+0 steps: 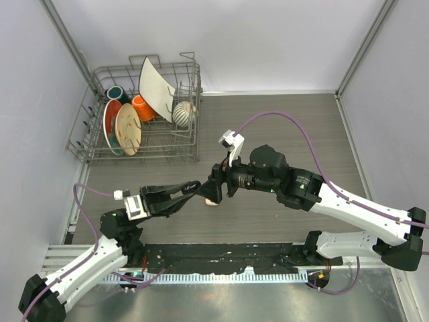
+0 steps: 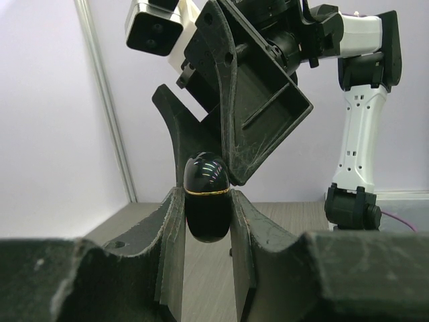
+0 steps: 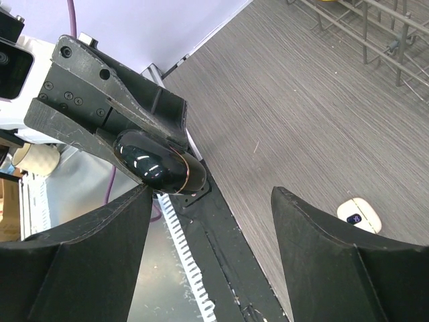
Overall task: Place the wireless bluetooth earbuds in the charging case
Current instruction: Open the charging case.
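Evidently steadied for the splayed right tool (image 3: 211, 193), a glossy black oval charging case (image 2: 206, 211) is clamped in the left tool (image 2: 206, 196).

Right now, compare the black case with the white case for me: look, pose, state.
Colour: the black case is glossy black with a thin gold seam; the white case is cream-white with a small dark mark on top.
Pose: the black case is clamped in the jaws of the left gripper, off the table; the white case lies free on it.
Both are rounded and look closed.
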Controlling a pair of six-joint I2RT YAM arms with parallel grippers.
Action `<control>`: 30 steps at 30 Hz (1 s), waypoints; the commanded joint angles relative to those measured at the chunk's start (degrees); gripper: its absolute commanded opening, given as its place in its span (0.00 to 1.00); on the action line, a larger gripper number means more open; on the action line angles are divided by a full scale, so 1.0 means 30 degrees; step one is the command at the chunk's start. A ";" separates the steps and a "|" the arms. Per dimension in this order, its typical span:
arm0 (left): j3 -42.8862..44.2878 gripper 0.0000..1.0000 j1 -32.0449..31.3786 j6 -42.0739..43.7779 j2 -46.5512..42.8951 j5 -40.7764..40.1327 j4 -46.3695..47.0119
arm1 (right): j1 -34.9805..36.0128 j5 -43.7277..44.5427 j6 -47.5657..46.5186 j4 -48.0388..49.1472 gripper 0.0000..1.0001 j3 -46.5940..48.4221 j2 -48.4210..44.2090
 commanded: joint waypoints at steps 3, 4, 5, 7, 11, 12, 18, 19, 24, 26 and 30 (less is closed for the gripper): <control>0.0695 0.00 -0.0249 -0.0191 0.0236 0.2658 -0.0024 | -0.0648 0.1434 0.1130 0.2941 0.77 0.0046 -0.0300; 0.0724 0.00 -0.0249 -0.0162 0.0236 0.2687 -0.0053 | -0.0677 0.1405 0.1276 0.2999 0.77 -0.0041 -0.0359; 0.0695 0.00 -0.0220 -0.0132 0.0236 0.2687 -0.0083 | -0.0823 0.1376 0.1364 0.3145 0.77 -0.0100 -0.0504; 0.0695 0.00 -0.0249 -0.0103 0.0236 0.2716 -0.0228 | -0.0970 0.1259 0.1599 0.3263 0.78 -0.0305 -0.0593; 0.0607 0.00 -0.0249 -0.0074 0.0148 0.2688 -0.0346 | -0.1263 0.0996 0.1892 0.3469 0.78 -0.0452 -0.0769; 0.0636 0.00 -0.0249 -0.0074 0.0148 0.2687 -0.0376 | -0.1379 0.0937 0.1922 0.3527 0.78 -0.0481 -0.0740; 0.0637 0.00 -0.0249 0.0043 0.0060 0.2366 -0.0464 | -0.1439 0.0410 0.2039 0.3732 0.78 -0.0540 -0.0682; 0.0607 0.00 -0.0249 0.0073 0.0060 0.2278 -0.0493 | -0.1468 0.0351 0.2039 0.3732 0.78 -0.0540 -0.0711; 0.0432 0.00 -0.0249 0.0160 -0.0233 0.1546 -0.0610 | -0.1498 0.1194 0.1747 0.3791 0.78 -0.0745 -0.1208; 0.0314 0.00 -0.0249 0.0161 -0.0467 0.1428 -0.0756 | -0.1672 0.2221 0.1367 0.3180 0.78 -0.0716 -0.1704; 0.0139 0.00 -0.0248 0.0160 -0.1111 0.1135 -0.1223 | -0.3222 0.6435 0.1131 0.0370 0.78 -0.0191 -0.2437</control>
